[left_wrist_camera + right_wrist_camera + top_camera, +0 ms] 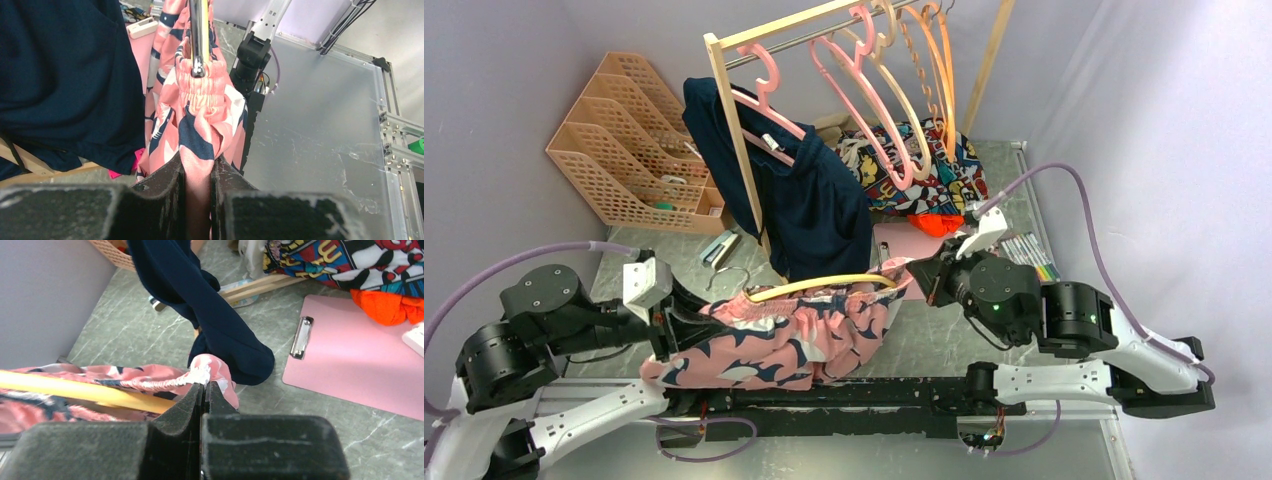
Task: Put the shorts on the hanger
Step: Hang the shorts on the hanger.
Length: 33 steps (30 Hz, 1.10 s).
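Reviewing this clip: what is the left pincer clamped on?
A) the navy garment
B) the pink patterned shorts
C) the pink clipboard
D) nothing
B: in the left wrist view, the left pincer is closed on a fold of the shorts, with the pink fabric squeezed between its fingers.

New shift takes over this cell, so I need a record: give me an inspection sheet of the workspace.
Surface: grey marbled table.
Job's things: shorts stretched between both grippers; hanger lies along their waistband.
Clutter: navy garment, pink clipboard, cartoon-print cloth, stapler, beige file trays.
Grippers: left gripper shut on shorts; right gripper shut on the waistband end.
Cables: lilac cables loop off each arm, apart from the fabric.
Surroundings: wooden rack behind; lilac walls.
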Each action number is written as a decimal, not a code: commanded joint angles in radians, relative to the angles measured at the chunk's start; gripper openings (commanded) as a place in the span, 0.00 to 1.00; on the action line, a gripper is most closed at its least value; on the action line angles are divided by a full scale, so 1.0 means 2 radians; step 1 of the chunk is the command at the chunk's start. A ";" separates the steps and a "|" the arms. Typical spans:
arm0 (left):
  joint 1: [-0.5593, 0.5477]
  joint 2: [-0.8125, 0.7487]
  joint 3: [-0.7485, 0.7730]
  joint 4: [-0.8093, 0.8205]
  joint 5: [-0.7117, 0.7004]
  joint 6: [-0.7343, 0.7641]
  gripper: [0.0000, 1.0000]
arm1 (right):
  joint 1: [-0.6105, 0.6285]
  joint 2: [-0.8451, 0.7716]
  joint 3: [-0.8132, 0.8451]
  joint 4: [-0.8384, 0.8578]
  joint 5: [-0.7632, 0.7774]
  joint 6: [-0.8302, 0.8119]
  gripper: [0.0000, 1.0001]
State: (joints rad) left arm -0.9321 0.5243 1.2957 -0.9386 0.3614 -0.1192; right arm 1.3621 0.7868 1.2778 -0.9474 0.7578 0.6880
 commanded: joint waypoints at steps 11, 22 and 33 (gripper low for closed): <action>0.003 0.014 -0.081 0.129 -0.014 -0.007 0.07 | -0.002 0.132 0.235 0.069 -0.148 -0.143 0.00; 0.003 -0.013 -0.120 0.267 -0.004 -0.036 0.07 | -0.002 0.251 0.324 0.079 -0.188 -0.171 0.00; 0.003 -0.100 -0.170 0.282 -0.083 -0.059 0.07 | -0.002 0.240 0.292 0.044 -0.196 -0.163 0.00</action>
State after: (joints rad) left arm -0.9321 0.3767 0.9684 -0.5087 0.2951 -0.2104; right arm 1.3586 1.3079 1.8843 -0.8242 0.3988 0.3698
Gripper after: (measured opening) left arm 0.181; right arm 0.014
